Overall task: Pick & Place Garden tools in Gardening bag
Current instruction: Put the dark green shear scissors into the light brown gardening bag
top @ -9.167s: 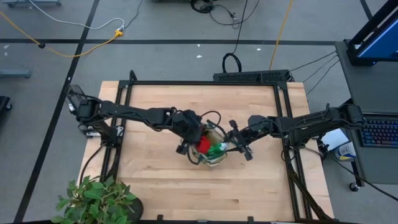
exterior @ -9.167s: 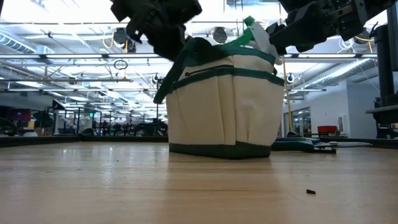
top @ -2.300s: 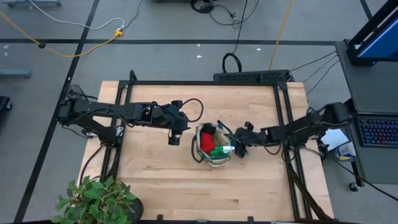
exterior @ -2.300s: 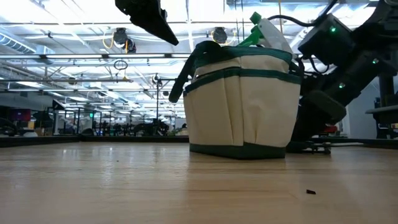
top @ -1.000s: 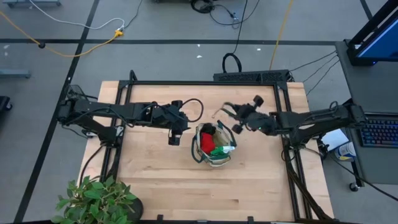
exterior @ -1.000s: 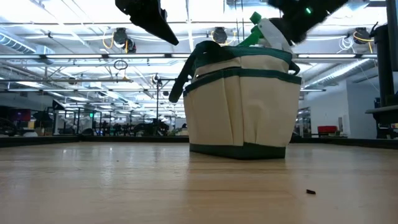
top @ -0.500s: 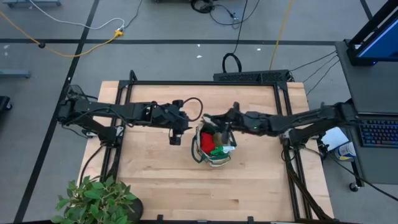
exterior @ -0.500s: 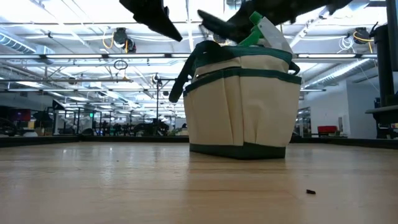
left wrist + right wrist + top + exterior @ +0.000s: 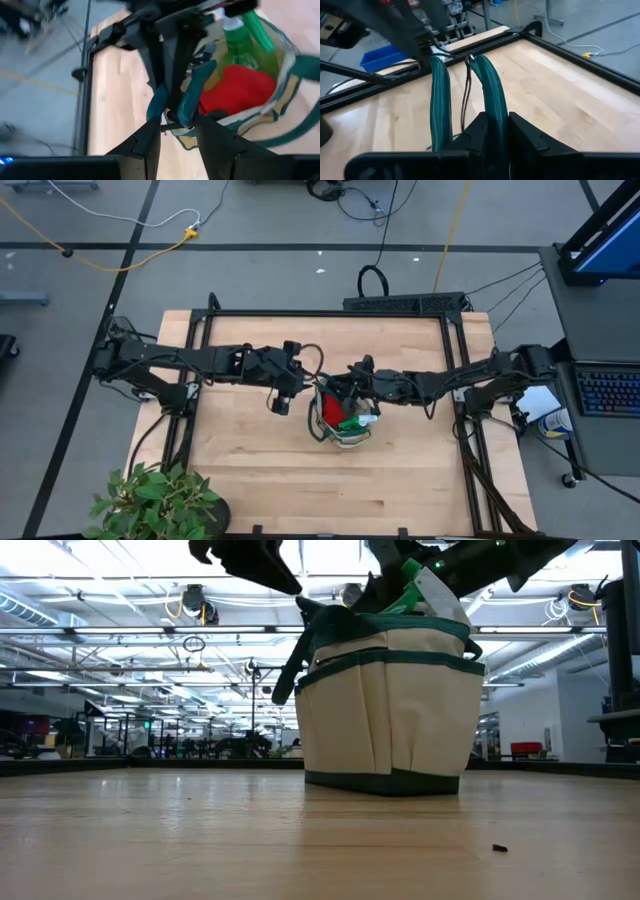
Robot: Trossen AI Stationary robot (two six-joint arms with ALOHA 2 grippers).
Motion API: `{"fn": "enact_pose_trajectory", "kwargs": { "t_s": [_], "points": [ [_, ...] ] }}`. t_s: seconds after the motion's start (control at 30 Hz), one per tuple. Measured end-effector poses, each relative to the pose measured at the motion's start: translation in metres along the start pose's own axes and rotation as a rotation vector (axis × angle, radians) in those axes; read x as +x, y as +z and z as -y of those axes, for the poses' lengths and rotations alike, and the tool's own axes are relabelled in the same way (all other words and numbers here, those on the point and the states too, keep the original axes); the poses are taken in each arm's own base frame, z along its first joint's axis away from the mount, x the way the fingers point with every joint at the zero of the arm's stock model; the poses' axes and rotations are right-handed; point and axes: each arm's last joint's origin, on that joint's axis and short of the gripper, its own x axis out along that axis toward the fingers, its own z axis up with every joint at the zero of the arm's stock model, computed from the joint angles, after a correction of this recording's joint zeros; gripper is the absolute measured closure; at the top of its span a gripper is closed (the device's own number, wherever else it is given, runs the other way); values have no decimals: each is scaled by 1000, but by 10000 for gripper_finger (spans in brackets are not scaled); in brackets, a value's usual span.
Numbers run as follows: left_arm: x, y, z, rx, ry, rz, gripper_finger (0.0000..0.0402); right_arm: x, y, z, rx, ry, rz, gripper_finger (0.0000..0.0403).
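The beige gardening bag [image 9: 346,438] with a dark green rim stands upright on its base mid-table [image 9: 385,710]. A red glove [image 9: 235,90] and a green spray bottle [image 9: 245,40] stick out of it. My right gripper [image 9: 352,383] is over the bag's far rim, shut on pruning shears [image 9: 192,92] with green handles. The shears' blades are hidden. My left gripper [image 9: 280,402] is open and empty [image 9: 177,145], just left of the bag and above its rim height [image 9: 250,560]. My right gripper pinches one handle of the shears [image 9: 495,112] between its two fingers. The fingers lie along the handle and come from the table's right. Both handles [image 9: 437,95] stick out forward toward my left arm, lifted clear over the bag's opening.
A leafy potted plant [image 9: 155,500] stands at the table's near left corner. A small dark speck [image 9: 500,848] lies on the wood near the front. The black frame rails [image 9: 325,313] run along the table's far, left and right sides.
My right gripper has carried the shears from beyond the bag's far right side toward the table's left, and now holds them over the bag's opening with the handles pointing at my left arm. The bag has shifted a little to the right.
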Motion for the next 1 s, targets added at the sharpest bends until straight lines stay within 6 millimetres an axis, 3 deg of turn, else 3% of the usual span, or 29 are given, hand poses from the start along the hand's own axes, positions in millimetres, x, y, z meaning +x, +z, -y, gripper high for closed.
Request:
{"fn": "enact_pose_trajectory", "kwargs": {
  "t_s": [0.17, 0.5, 1.0],
  "points": [
    [3, -2, 10, 216, -18, 12, 275, 0, 1, 1, -1, -15, 8, 357],
    [19, -10, 23, 396, 76, 153, 275, -1, 1, -1, -18, 64, -19, 355],
    [20, -15, 24, 385, 71, 101, 275, -1, 2, -1, -44, 116, -30, 355]
  ]
}}
